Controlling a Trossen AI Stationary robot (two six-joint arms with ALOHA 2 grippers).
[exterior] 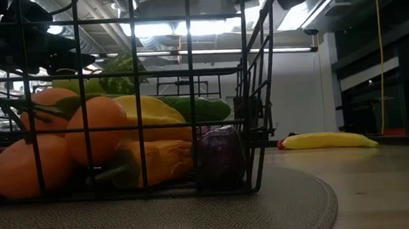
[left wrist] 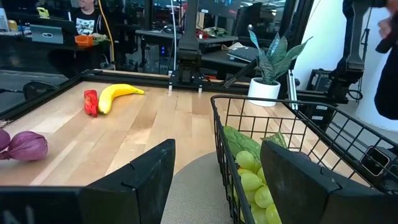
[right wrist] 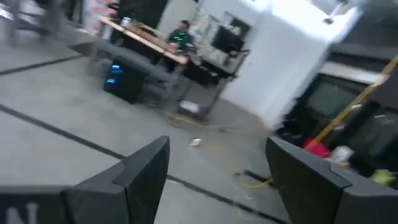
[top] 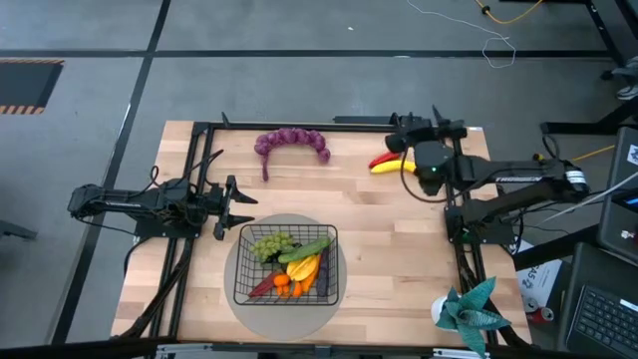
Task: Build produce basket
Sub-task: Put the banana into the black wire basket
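Now, starting at the left: the left tool (top: 242, 207) sits low over the bench (top: 389, 259), fingers spread wide with nothing between them, just beside the far-left corner of the basket (top: 239, 289). That is the first hazard, I'd say — any forward push from there could catch the wire rim and shove the basket off the round grey mat (top: 339, 299) or tip it.

Moving along, the basket holds green grapes (top: 269, 243), a cucumber (top: 311, 248), orange carrots (top: 289, 286) and a yellow piece, piled fairly high. From the low view the pile looks loosely stacked, so a jolt might roll something out over the side.

Up at the far edge lies the string of purple onions, on the bare bench, well apart from the basket. It looks floppy and could droop or snag on the mesh when carried.

Further right, the banana (top: 389, 166) and red chili (top: 382, 158) lie touching each other, partly under the right arm. The right tool (top: 404, 122) hovers beyond them, wide open and empty, its camera pointing out at the room. Coming down on that pair, it could pinch both pieces or nudge the banana off the bench edge.
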